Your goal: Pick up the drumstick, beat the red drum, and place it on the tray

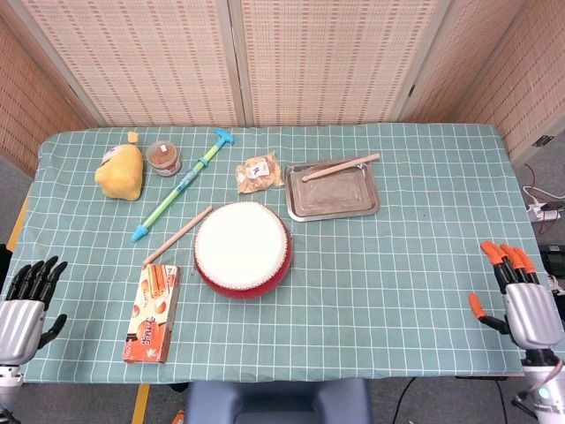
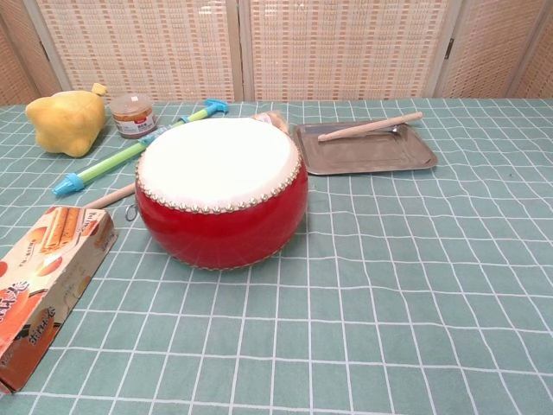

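Across the tray (image 1: 332, 204) the drumstick (image 1: 342, 167) was laid, far-left of the empty, spread right hand (image 1: 516, 300).

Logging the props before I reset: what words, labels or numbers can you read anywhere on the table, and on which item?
Snack box: printed characters on its top face, too blurred and cropped to read.
Small jar: a label band, no legible text.
Clear snack packet: print too small to read.
Red drum, tray, drumstick: no writing visible.
Nothing can be quoted.
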Available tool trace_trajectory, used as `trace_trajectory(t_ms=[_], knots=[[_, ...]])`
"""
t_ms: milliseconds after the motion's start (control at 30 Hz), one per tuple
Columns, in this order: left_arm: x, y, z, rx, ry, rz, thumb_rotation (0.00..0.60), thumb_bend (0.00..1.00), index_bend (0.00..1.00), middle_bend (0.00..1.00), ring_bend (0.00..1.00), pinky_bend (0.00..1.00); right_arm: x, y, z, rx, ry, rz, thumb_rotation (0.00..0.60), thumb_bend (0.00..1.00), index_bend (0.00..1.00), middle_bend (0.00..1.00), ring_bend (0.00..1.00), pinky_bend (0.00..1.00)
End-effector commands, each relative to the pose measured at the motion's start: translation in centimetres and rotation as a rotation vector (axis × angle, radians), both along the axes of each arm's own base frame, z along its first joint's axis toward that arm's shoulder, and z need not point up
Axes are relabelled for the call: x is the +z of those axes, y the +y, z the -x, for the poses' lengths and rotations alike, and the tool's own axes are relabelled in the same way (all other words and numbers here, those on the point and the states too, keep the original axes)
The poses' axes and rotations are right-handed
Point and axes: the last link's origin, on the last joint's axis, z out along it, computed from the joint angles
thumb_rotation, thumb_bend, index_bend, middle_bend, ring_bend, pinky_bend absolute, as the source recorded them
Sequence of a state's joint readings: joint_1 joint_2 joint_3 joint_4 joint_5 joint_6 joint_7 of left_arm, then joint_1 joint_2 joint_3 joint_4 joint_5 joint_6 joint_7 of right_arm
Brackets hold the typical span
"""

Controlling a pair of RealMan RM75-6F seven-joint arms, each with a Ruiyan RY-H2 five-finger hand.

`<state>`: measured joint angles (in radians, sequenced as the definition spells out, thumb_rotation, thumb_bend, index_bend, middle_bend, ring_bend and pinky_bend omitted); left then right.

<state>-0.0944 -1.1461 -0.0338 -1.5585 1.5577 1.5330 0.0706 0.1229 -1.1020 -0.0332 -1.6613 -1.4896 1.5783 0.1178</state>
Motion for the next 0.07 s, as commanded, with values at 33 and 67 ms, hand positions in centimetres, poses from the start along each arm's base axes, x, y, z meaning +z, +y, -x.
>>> trace_trajectory(t_ms=[33,67], knots=[[0.02,-0.10,-0.07,-0.001,-0.002,-0.004,0.600,0.26,0.00,0.00,0.00,0.00,-0.07,1.76,0.03,0.005,-0.022,-0.006,0.600,0.40,0.00,0.07,0.00,0.00],[0.01,-0.11,-0.09,-0.001,-0.002,-0.004,0.600,0.25,0.00,0.00,0.00,0.00,-0.04,1.99,-0.06,0.008,-0.028,-0.003,0.600,0.40,0.00,0.07,0.00,0.00]])
